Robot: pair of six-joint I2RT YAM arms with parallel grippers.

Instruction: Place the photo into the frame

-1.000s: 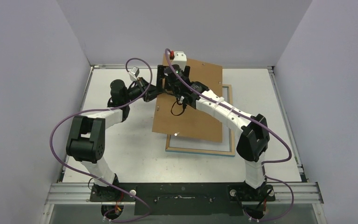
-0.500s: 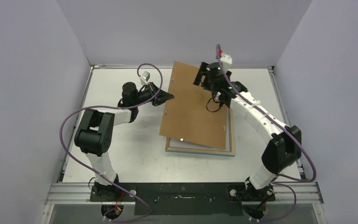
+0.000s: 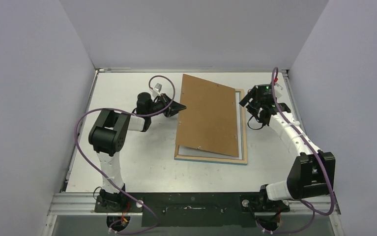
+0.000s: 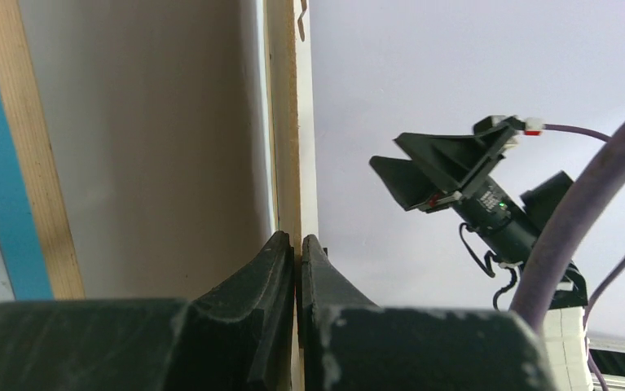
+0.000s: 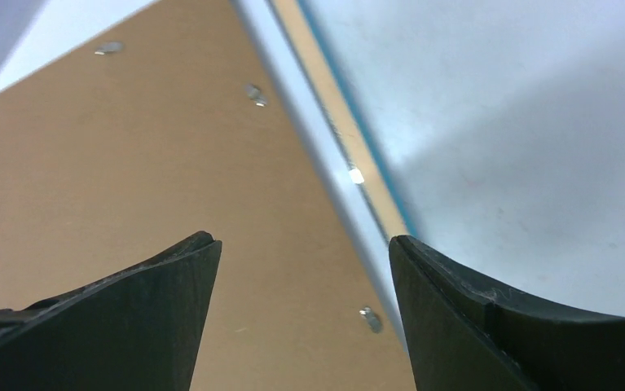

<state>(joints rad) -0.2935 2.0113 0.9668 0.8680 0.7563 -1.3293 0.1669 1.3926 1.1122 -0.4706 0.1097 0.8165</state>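
Pinching the left edge of the backing board (image 3: 208,115), the left gripper (image 3: 181,106) sits at the left side of the frame (image 3: 243,129). Its fingers are closed flat on that thin edge, and we see no gap between them in its wrist view. We see the frame lying flat on the tabletop (image 3: 137,157), its right and near rails showing. The board lies skewed over the frame and covers most of its opening, with the far-left corner past the frame's far rail. We cannot tell how much of the board touches the frame. Just right of the frame's far-right corner, the right gripper (image 3: 248,101) has jaws spread wide, holds nothing and is apart from the board. Its wrist view shows the board's brown face with small metal tabs (image 5: 254,94) beside the frame's rail. We cannot see the photo; the board hides the frame's opening.
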